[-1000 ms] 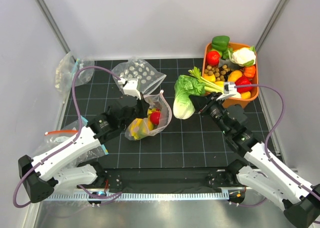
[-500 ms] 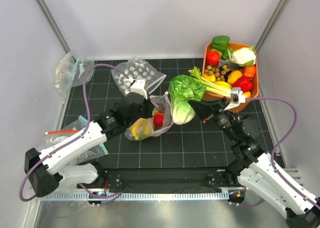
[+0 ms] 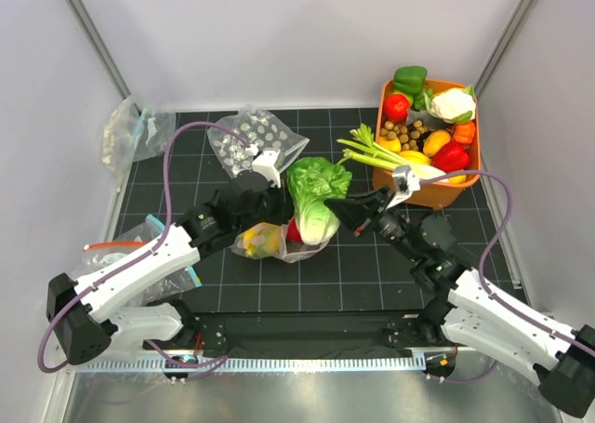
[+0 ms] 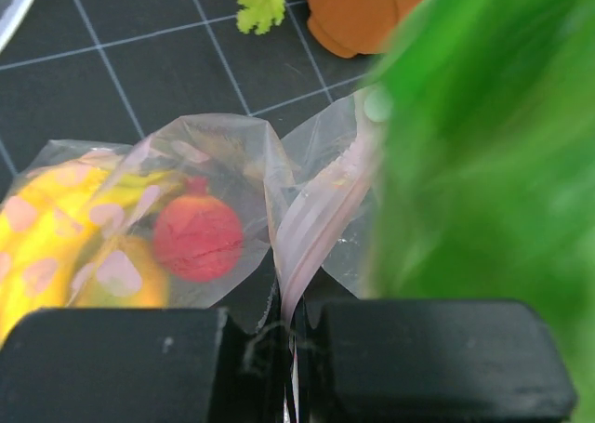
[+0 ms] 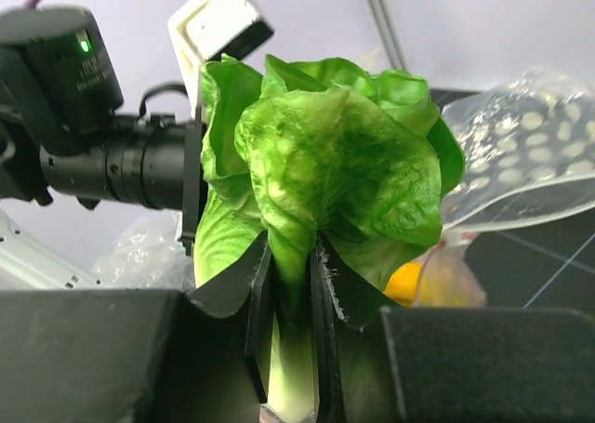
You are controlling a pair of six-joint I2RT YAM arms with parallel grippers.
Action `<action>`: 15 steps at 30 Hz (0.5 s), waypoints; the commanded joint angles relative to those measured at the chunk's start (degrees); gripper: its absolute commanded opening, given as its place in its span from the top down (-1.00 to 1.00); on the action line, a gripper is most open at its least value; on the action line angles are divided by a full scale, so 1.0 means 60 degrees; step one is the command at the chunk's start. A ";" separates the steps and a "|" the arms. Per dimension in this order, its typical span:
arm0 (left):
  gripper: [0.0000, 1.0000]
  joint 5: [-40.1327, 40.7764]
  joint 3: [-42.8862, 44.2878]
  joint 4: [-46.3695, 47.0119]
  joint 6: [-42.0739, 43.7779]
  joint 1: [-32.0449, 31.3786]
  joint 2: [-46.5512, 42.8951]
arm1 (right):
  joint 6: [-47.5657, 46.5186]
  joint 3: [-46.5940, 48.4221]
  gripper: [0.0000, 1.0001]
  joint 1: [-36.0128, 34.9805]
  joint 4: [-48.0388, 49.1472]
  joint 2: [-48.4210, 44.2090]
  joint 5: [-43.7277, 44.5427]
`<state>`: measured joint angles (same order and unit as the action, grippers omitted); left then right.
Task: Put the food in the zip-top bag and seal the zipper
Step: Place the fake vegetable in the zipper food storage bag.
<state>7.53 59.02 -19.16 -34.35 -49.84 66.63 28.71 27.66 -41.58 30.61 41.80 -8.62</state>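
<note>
The dotted zip-top bag (image 3: pixel 265 242) lies at mid-table with the yellow banana bunch (image 4: pixel 56 246) and the small red fruit (image 4: pixel 197 237) inside. My left gripper (image 3: pixel 277 203) is shut on the bag's pale pink zipper strip (image 4: pixel 321 214) and holds the mouth edge up. My right gripper (image 3: pixel 338 210) is shut on the middle of the lettuce (image 3: pixel 314 192). It holds the lettuce at the bag's mouth, leaves pointing up. In the right wrist view the lettuce (image 5: pixel 335 153) fills the middle, gripped between the fingers (image 5: pixel 262 284). In the left wrist view it is a green blur (image 4: pixel 493 163) beside the strip.
An orange tray (image 3: pixel 437 192) of toy vegetables stands at the back right, with celery stalks (image 3: pixel 372 149) hanging over its left rim. A second dotted bag (image 3: pixel 256 137) lies behind the left gripper. Plain clear bags (image 3: pixel 130 130) lie along the left side.
My right gripper has carried the lettuce leftward from near the tray to the bag's mouth. My left gripper has stayed shut on the zip strip and shifted slightly right.
</note>
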 commanded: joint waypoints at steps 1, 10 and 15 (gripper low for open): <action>0.89 -0.0756 0.0065 0.0819 -0.0252 0.0016 -0.0368 | -0.0550 -0.0039 0.98 -0.0975 0.1358 0.0210 0.0863; 0.89 0.0411 -0.0301 0.0718 -0.0237 0.0031 -0.1799 | -0.2849 0.0398 0.98 -0.3542 0.1490 0.1905 0.3821; 0.88 0.1585 -0.0696 0.0630 -0.0296 0.0017 -0.2988 | -0.3554 0.1072 0.98 -0.4509 0.1447 0.3504 0.4717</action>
<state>13.98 54.08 -23.29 -34.26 -49.10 53.41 12.47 31.57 -65.78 41.30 56.86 15.31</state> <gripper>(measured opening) 0.057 0.235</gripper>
